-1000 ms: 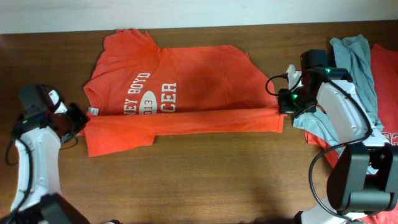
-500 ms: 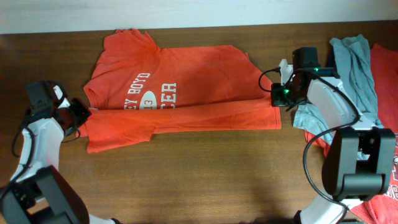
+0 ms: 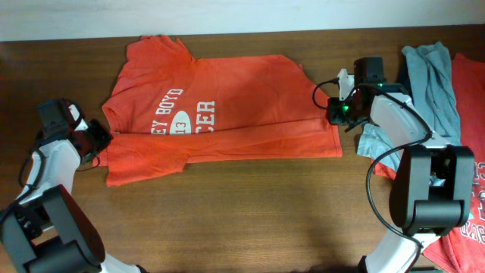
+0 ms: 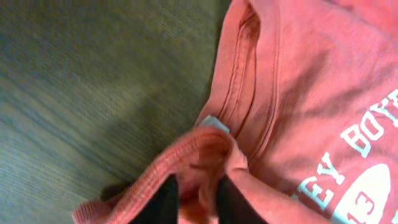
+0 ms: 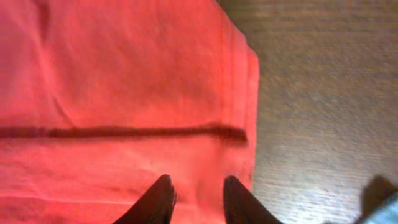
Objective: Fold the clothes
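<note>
Across the middle of the wooden table [image 3: 227, 220], spread flat with the print up: orange T-shirt [image 3: 242, 95]. Long axis left to right in the overhead view, collar end toward the left arm, hem end toward the right arm. Lower edge already turned up into a long band [image 3: 227, 148] along the near side, with a sleeve [image 3: 140, 167] poking out below it at the left.

One arm at each short end. At the collar end, left gripper [image 3: 97, 139] touching the cloth, fingers [image 4: 163, 200] parting at a bunched, seamed edge of the shirt just beside the neckband. At the hem end, right gripper [image 3: 337, 114] over the shirt's corner, fingers [image 5: 158, 200] standing apart with flat cloth between them. Not clamped on a layer.

Well off to the right, beyond that arm: grey garment [image 3: 432, 76] and red garment [image 3: 466, 83], heaped.

Judged from this, next the left gripper backing away, the shirt left lying as it is. Each end nearest its own arm, so no reaching across needed.
</note>
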Motion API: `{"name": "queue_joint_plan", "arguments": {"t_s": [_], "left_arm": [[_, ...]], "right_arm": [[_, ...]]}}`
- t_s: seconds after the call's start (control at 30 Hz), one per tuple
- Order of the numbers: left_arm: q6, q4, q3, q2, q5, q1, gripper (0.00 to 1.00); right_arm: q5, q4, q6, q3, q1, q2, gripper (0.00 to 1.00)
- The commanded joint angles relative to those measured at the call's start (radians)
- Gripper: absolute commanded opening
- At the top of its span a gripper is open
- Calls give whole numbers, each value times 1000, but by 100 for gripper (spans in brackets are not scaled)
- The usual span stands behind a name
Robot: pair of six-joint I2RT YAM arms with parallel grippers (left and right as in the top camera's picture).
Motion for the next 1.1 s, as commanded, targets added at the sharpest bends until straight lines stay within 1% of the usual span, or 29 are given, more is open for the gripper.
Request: {"name": "queue_joint_plan", "arguments": {"t_s": [0.0, 0.03, 0.1, 0.23, 0.3, 0.37, 0.43, 0.5, 0.63, 0.87, 1.07], "left_arm": [[9, 10, 13, 15, 2, 0, 36], [9, 7, 13, 15, 14, 0, 40], [10, -22, 13, 15, 45, 0, 43], [10, -222, 13, 15, 115, 0, 43], [21, -316, 13, 15, 114, 0, 43], [91, -387, 13, 17, 100, 0, 43], [100, -411, 12, 17, 30, 0, 43], [100, -412, 10, 17, -62, 0, 43], [100, -383, 10, 17, -124, 0, 46], [100, -355, 2, 17, -160, 0, 51], [100, -325, -37, 35, -159, 0, 51]], "right_arm": [[-84, 24, 3, 0, 6, 3, 38], [-86, 25, 3, 0, 6, 3, 39], [-85, 16, 3, 0, 5, 3, 41], [-78, -86, -14, 0, -6, 3, 41], [-72, -154, -21, 0, -8, 4, 41], [-54, -207, -19, 0, -8, 10, 41], [-55, -214, -20, -13, -7, 14, 41], [-52, -212, -26, -34, -7, 24, 41], [-51, -216, -46, -47, -7, 51, 41], [-51, -225, -45, -47, -7, 78, 41], [-51, -241, -45, -47, -7, 78, 41]]}}
